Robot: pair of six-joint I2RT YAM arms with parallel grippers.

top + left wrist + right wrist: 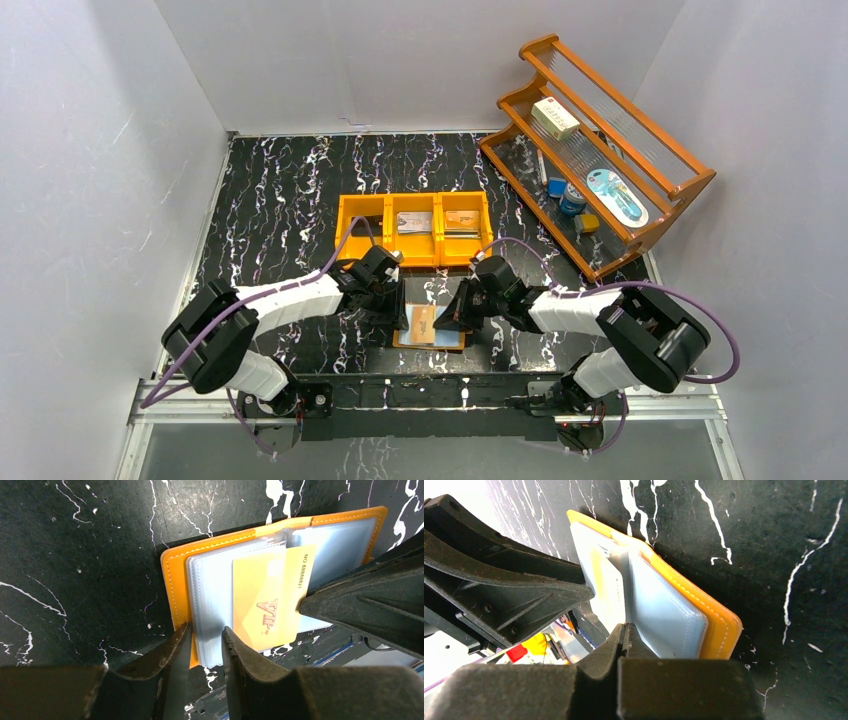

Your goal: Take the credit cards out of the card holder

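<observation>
Yellow card half sleeved, right hand masking card holder

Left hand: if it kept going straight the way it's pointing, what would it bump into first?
The card holder. The left hand points down at the near edge of its clear sleeves, so it would press those against the table. Whether it touches them now is hard to tell.
</observation>
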